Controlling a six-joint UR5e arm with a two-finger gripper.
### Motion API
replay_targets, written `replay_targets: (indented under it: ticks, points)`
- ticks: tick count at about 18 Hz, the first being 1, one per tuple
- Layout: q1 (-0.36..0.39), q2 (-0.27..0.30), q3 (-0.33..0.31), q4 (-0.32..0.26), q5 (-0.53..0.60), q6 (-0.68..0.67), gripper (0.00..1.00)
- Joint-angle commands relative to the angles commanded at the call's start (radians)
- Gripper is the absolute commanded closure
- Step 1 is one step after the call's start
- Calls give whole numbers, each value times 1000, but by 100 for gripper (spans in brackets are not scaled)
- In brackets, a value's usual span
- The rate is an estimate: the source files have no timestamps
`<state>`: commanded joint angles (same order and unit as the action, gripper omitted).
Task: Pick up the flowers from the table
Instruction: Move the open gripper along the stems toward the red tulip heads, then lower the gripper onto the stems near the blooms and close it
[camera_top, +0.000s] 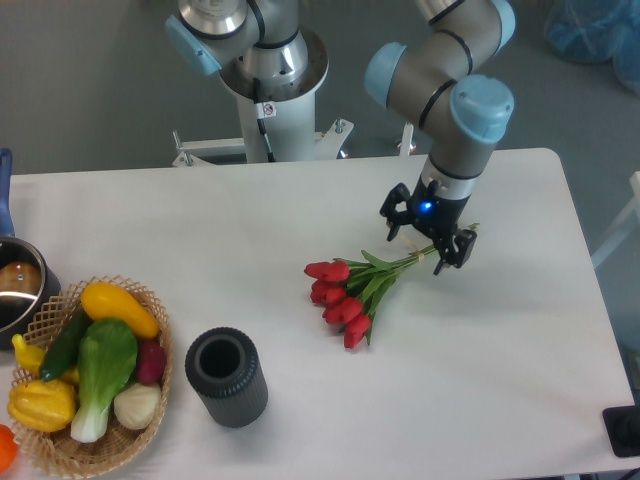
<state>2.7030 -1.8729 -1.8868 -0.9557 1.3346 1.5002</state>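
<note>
Flowers (345, 290) flat on table (520, 400); judged light, soft-headed, crushable. Best taken at tied stems. Claw (426, 243) apart, straddling stems, gripping nothing.

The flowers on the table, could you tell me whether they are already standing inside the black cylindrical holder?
No, the flowers lie flat on the table, well apart from the black holder.
</note>
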Motion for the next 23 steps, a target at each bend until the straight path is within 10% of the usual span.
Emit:
replay_targets:
  ticks: [15, 23]
  points:
    - [-69, -28, -18, 6, 8, -8, 12]
    - [-129, -37, 43, -6, 192, -81, 0]
